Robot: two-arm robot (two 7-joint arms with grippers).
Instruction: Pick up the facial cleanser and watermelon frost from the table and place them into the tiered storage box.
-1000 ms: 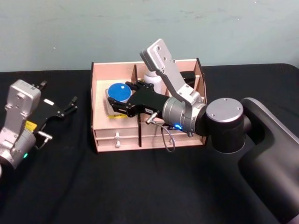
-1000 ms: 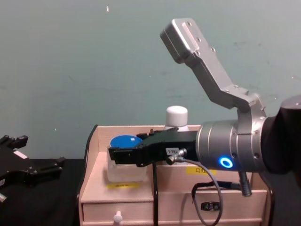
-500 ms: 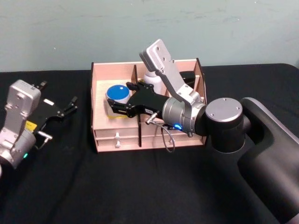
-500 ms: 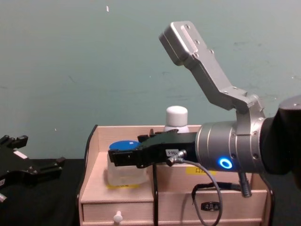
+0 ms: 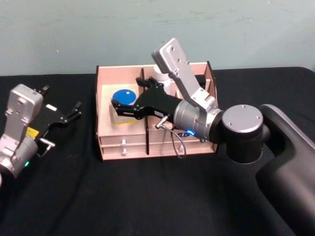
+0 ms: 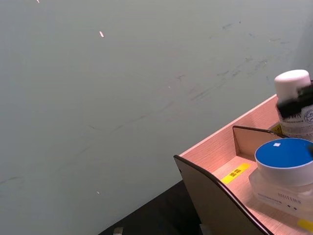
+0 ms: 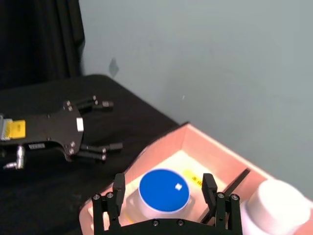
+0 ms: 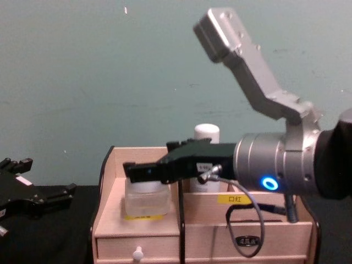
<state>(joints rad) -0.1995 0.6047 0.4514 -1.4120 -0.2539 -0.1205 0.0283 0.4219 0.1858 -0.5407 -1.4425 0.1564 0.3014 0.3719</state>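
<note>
Right gripper (image 7: 163, 196) open above the watermelon frost (image 5: 123, 100), seated in tiered storage box (image 5: 105, 129) left compartment; facial cleanser (image 8: 206, 133) stands behind.

Right arm (image 5: 231, 123) is chunky silver metal with black joint covers, a glowing blue ring light, a looped grey cable and black fingers (image 7: 119, 188). Left gripper (image 5: 61, 116) is black with a yellow sticker.

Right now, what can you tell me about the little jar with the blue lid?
The watermelon frost is a squat see-through jar with a flat round blue lid rimmed in white. It stands upright in the left compartment of the tiered storage box, on the wooden shelf. The right gripper is open, one finger at each side of it, not squeezing.
</note>
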